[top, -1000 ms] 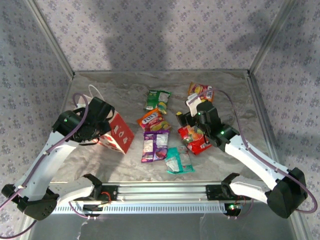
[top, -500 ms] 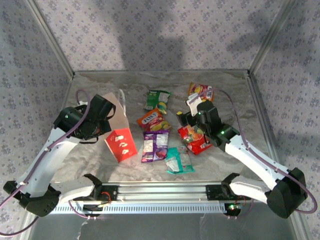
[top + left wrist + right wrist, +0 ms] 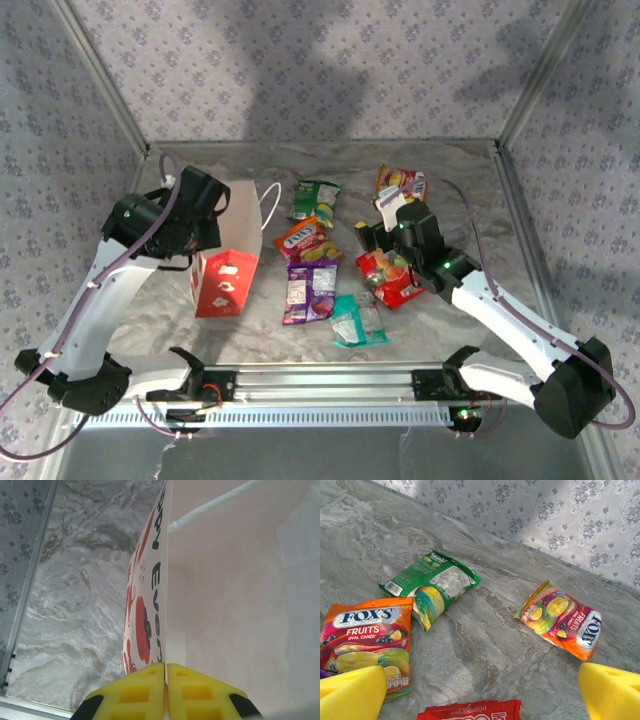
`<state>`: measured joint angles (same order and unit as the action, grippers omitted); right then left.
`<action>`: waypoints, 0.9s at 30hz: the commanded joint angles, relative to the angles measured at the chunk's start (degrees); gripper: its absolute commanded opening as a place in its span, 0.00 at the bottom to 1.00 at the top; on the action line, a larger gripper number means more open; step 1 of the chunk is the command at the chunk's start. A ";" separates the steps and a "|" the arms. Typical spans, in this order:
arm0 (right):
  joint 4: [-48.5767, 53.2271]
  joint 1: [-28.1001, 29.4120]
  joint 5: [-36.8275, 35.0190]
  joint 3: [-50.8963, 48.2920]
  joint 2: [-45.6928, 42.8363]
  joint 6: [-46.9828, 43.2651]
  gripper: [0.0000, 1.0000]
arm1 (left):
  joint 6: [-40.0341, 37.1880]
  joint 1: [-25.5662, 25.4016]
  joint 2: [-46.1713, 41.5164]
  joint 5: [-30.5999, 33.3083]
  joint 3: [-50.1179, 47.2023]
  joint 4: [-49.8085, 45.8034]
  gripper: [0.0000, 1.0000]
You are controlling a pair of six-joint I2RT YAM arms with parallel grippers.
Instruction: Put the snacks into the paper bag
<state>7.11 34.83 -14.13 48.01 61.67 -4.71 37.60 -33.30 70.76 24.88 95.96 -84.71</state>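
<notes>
The white and red paper bag stands at the left of the table, its cord handle toward the middle. My left gripper is shut on its top rim; in the left wrist view the yellow pads pinch the bag's edge. Several snacks lie in the middle: green, orange-pink, purple, teal, red and orange-yellow. My right gripper hovers open above the red packet, with the green, orange-pink and orange-yellow packets ahead.
Patterned walls and metal frame posts close in the marble table on three sides. A rail runs along the near edge between the arm bases.
My left gripper has closed on the bag's rim and swung the bag round, so that its red side now faces the near edge. The right arm and the packets have not moved.
</notes>
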 commanded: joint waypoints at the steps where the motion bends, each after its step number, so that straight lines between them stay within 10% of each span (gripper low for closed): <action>1: 0.23 -0.42 0.32 0.32 -1.11 1.63 1.00 | -5.74 2.66 0.69 -1.38 1.75 2.35 0.06; 27: 6.50 -1.20 -0.41 8.15 5.88 1.36 1.00 | -19.77 19.67 5.97 -25.29 -5.25 23.74 0.06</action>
<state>11.81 33.61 -14.15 53.98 66.50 -3.92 18.90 -15.03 77.03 2.66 91.35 -63.77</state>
